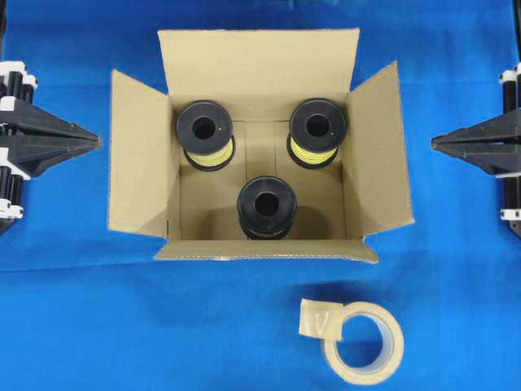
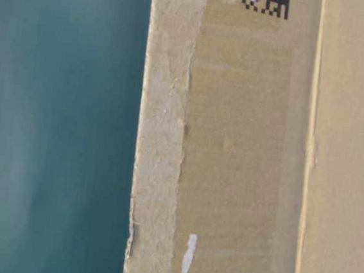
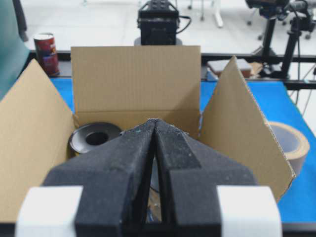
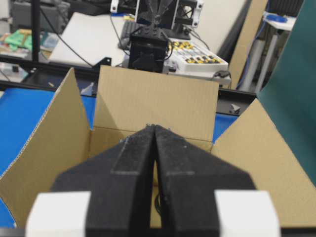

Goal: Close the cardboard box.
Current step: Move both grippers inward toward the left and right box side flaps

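Tape roll (image 1: pixel 363 342) lies at 5 o'clock; cardboard box (image 1: pixel 138 163) sits mid-tabletop (image 1: pixel 73 309), flaps open. Left claw (image 1: pixel 96 142) at 9 o'clock and right claw (image 1: pixel 435 144) at 3 o'clock are both closed, empty.

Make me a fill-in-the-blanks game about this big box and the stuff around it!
1. The cardboard box has all its flaps ____.
2. Inside the box stand ____ black spools.
3. The tape roll lies on the blue cloth, ____ the box.
4. The left pincer and the right pincer are both ____.

Missing words: open; three; outside; shut
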You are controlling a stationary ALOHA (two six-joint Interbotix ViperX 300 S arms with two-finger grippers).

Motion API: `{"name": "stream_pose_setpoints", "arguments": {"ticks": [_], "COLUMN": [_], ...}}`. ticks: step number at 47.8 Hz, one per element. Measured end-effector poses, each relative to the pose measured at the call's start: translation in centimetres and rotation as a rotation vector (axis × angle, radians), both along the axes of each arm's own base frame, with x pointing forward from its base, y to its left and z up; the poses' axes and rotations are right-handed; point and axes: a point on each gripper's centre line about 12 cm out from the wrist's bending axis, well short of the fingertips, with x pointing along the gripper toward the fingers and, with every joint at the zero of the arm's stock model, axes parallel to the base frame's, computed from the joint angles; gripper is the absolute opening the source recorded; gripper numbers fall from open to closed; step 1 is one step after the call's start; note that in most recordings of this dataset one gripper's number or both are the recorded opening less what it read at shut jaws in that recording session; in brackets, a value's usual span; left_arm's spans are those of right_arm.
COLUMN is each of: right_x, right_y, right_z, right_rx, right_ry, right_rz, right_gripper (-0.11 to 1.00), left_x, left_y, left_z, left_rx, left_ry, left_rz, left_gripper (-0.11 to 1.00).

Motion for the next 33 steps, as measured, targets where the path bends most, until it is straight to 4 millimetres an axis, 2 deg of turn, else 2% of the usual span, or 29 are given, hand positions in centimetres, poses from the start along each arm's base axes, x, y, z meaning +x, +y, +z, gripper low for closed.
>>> {"name": "stream_pose_setpoints", "arguments": {"ticks": [8, 19, 33], "right_x": [0.0, -1.0, -1.5], "right_y": [0.0, 0.0, 0.0], "right_z": [-0.4, -0.7, -3.3], "right_rx": [0.008, 0.047, 0.09], "right_ry": [0.066, 0.198, 0.409], "right_rz": [-0.001, -0.001, -0.008], "right_gripper": [0.0, 0.0, 0.0], "left_x": [-0.5, -2.1, -3.5], "left_y": [-0.3, -0.2, 0.3], "left_z": [-0.3, -0.8, -2.7], "left_rx": [-0.021, -0.017, -0.032], "left_ry": [0.04, 0.146, 0.329], "left_rz": [-0.013, -0.013, 0.017], "left_gripper": [0.0, 0.0, 0.0]}}
